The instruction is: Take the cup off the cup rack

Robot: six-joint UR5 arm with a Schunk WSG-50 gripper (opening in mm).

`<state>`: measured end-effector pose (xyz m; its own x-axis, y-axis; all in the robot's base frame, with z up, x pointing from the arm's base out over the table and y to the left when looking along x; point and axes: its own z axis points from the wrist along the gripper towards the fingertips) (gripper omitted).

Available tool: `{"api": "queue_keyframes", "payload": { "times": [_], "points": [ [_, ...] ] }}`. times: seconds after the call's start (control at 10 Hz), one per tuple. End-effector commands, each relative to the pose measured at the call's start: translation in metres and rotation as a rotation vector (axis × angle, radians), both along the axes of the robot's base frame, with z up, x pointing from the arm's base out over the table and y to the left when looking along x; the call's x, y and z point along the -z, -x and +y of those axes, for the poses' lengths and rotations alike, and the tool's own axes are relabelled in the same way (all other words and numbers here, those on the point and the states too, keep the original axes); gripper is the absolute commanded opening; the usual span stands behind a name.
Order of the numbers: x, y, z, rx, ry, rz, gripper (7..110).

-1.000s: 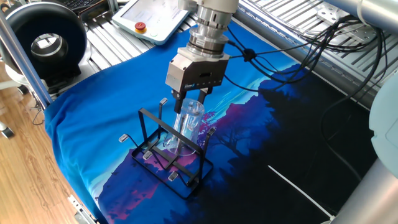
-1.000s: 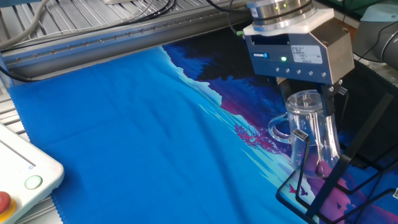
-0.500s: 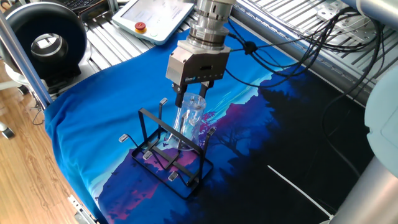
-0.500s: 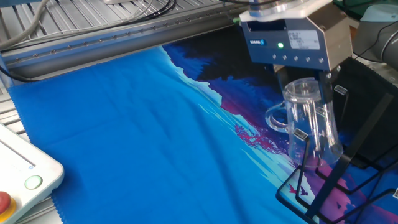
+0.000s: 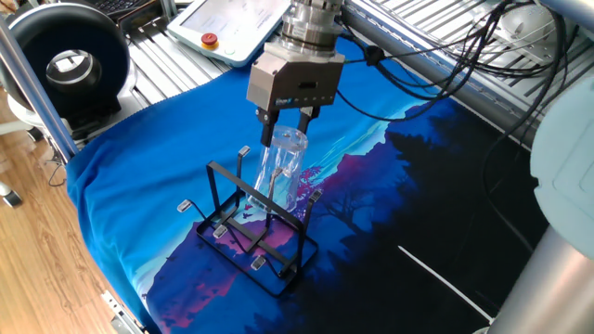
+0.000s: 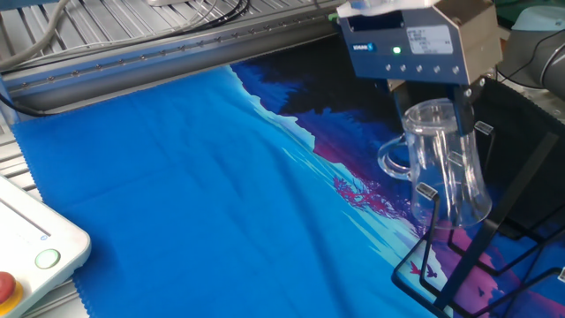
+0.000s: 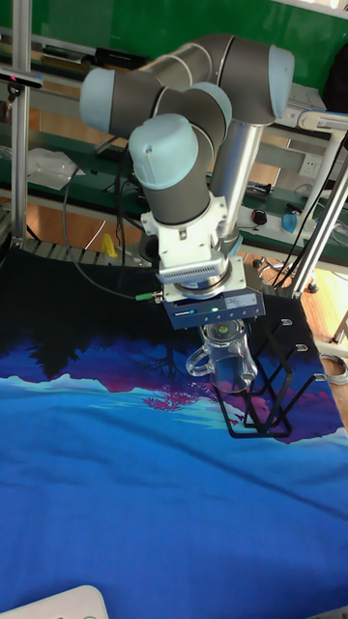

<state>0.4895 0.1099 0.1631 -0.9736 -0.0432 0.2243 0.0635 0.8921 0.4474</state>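
The cup (image 5: 282, 173) is a clear glass mug, held tilted just above the cup rack (image 5: 252, 234), its handle (image 6: 393, 162) pointing left in the other fixed view. My gripper (image 5: 285, 135) is shut on the cup's upper end (image 6: 432, 113) from above. The lower part of the cup (image 6: 459, 199) still overlaps the black wire frame of the rack (image 6: 472, 256), with a silver-capped peg (image 6: 427, 192) in front of it. In the tall fixed view the cup (image 7: 226, 364) hangs under the gripper (image 7: 223, 338), left of the rack (image 7: 277, 391). I cannot tell whether a peg is still inside the cup.
A blue printed cloth (image 5: 139, 158) covers the table. A teach pendant (image 5: 227, 23) lies at the back left, and a black round device (image 5: 70, 65) stands past the table's left edge. Cables (image 5: 464, 56) trail behind the arm. Aluminium rails (image 6: 177, 40) run along the far side.
The gripper has risen and shifted slightly back, carrying the cup upward along the rack. The rack has stayed in place.
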Motion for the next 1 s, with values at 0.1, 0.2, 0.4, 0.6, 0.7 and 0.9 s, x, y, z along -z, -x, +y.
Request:
{"api": "queue_keyframes", "payload": {
  "times": [0.1,0.2,0.4,0.6,0.7,0.9],
  "points": [
    [-0.021,-0.008,-0.004,-0.003,-0.018,0.017,44],
    [-0.025,-0.010,-0.006,-0.006,-0.019,0.022,44],
    [-0.036,-0.014,-0.010,-0.011,-0.017,0.041,44],
    [-0.050,-0.018,-0.016,-0.019,-0.012,0.066,44],
    [-0.057,-0.020,-0.018,-0.022,-0.017,0.073,44],
    [-0.067,-0.022,-0.023,-0.031,-0.017,0.089,44]
  ]
}}
